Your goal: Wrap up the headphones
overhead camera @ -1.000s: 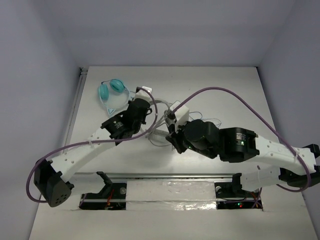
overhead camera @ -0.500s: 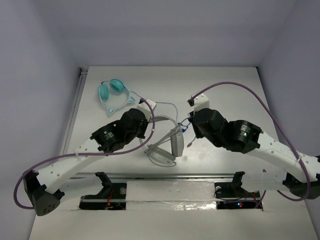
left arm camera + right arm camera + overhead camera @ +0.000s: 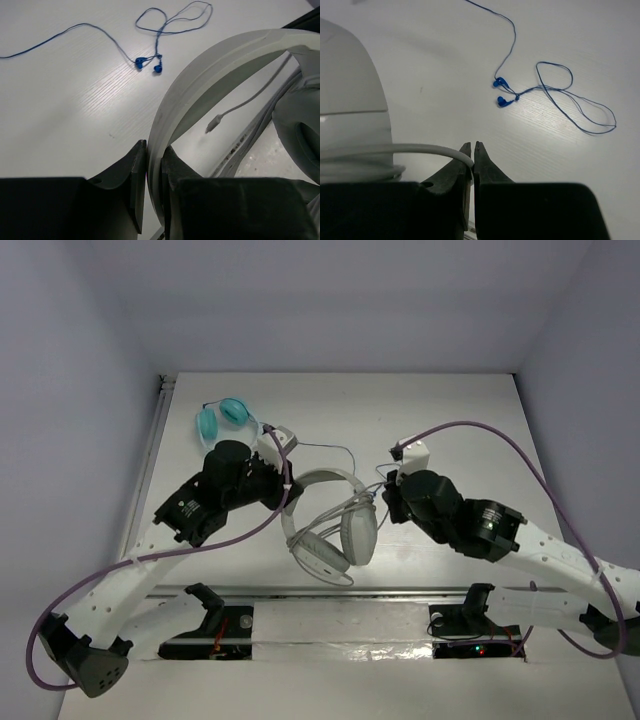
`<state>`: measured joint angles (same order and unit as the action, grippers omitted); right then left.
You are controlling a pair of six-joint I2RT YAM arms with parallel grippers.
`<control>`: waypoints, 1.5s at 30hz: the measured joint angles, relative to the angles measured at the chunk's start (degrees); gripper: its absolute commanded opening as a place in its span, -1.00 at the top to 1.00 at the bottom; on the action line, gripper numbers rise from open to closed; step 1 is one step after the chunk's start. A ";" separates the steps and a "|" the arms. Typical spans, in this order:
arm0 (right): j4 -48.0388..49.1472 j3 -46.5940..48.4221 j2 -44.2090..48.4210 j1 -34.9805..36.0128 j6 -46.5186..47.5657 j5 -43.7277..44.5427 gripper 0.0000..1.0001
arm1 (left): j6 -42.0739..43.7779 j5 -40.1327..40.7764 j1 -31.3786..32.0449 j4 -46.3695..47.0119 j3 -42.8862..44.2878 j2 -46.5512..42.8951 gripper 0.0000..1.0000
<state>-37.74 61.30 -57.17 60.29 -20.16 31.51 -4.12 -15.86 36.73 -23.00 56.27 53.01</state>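
The white-and-grey headphones [image 3: 330,525] hang between the two arms in the middle of the table, cups low and headband arching up. My left gripper [image 3: 283,483] is shut on the headband [image 3: 200,85], the band pinched between both fingers in the left wrist view. My right gripper [image 3: 385,502] is shut on the thin white cable [image 3: 410,149], which runs left from the fingertips to a pale cup [image 3: 350,115]. The cable's plug end [image 3: 215,122] hangs loose under the headband.
Small teal cat-ear headphones [image 3: 222,420] lie at the back left, just behind the left wrist. Blue earbuds with a thin blue cord [image 3: 502,92] lie on the table between the grippers; they also show in the left wrist view [image 3: 150,62]. Grey walls enclose the table.
Both arms have drawn apart, the left wrist moving slightly toward the near edge and the right arm to the right. The headphones have been lifted and spread open, with the cups now toward the near edge.
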 measured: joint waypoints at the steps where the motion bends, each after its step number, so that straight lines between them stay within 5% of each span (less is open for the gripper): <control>1: 1.01 -0.68 0.79 -0.20 -0.24 -0.46 1.00 | -0.04 -1.57 -0.26 0.33 0.09 0.00 1.00; 13: 17.00 -9.11 8.07 -4.22 -2.58 -9.29 0.49 | -3.61 -14.91 -2.84 5.14 4.24 0.17 1.00; 25: 33.92 -21.62 14.78 -4.90 -4.31 -11.47 0.32 | -11.08 -22.43 -3.50 12.57 12.46 1.27 1.00; 33: 42.60 -23.54 11.61 -4.90 -5.22 -14.75 0.57 | -16.50 -22.36 -3.98 16.28 14.16 3.23 1.00; 41: 47.67 -27.30 11.65 -4.90 -8.66 -17.42 0.46 | -22.03 -18.95 -6.45 20.15 13.44 3.85 1.00; 43: 48.11 -28.02 11.69 -4.90 -9.18 -17.66 0.94 | -22.64 -18.38 -6.56 20.52 13.40 4.48 1.00; 45: 48.68 -28.48 11.96 -4.90 -9.81 -17.81 0.99 | -23.37 -17.81 -6.62 20.79 13.00 5.05 1.00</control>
<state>10.94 32.82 -45.21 55.40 -29.98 13.69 -27.49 -33.67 30.11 -2.22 69.28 58.06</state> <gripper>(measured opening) 0.056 0.106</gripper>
